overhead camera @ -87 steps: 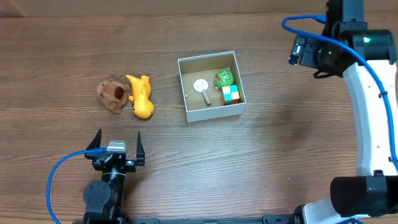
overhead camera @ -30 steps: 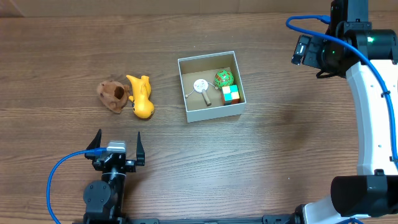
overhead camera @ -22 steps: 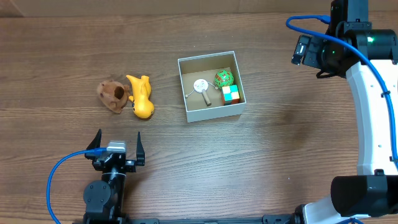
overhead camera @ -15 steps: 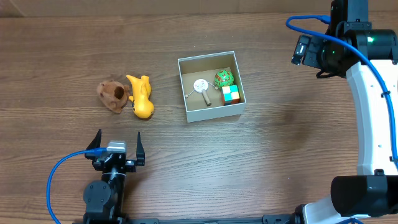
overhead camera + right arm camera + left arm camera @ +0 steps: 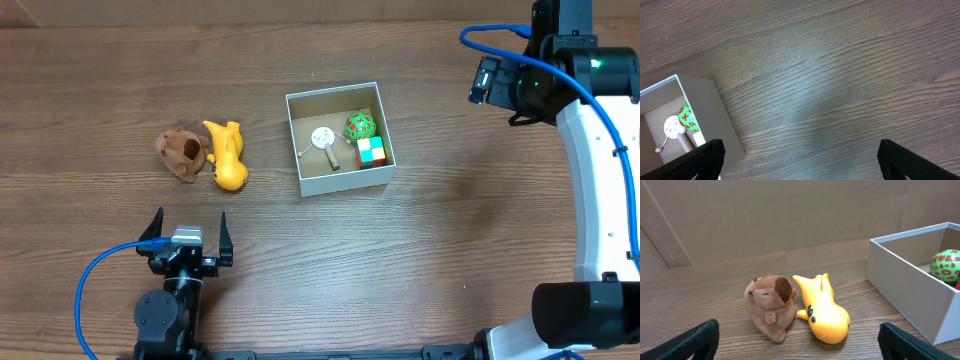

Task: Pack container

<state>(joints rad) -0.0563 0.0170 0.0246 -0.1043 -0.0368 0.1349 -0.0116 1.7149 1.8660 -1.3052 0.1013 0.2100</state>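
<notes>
The container (image 5: 340,181) is a white-walled box with a brown inside, at the table's middle. It holds a green ball (image 5: 360,126), a colour cube (image 5: 371,152) and a small white toy with a stick (image 5: 324,139). A brown plush animal (image 5: 181,154) and a yellow toy (image 5: 228,157) lie side by side to its left; both show in the left wrist view, the plush (image 5: 770,305) and the yellow toy (image 5: 824,311). My left gripper (image 5: 188,238) is open and empty, near the front edge. My right gripper (image 5: 797,160) is open and empty, high at the right; the container's corner (image 5: 710,117) shows below it.
The wooden table (image 5: 470,250) runs to a cardboard backdrop (image 5: 790,210) at the far side. The right arm's white links (image 5: 600,190) stand along the right edge.
The right arm has shifted slightly toward the right since the earliest frame. Nothing else has moved.
</notes>
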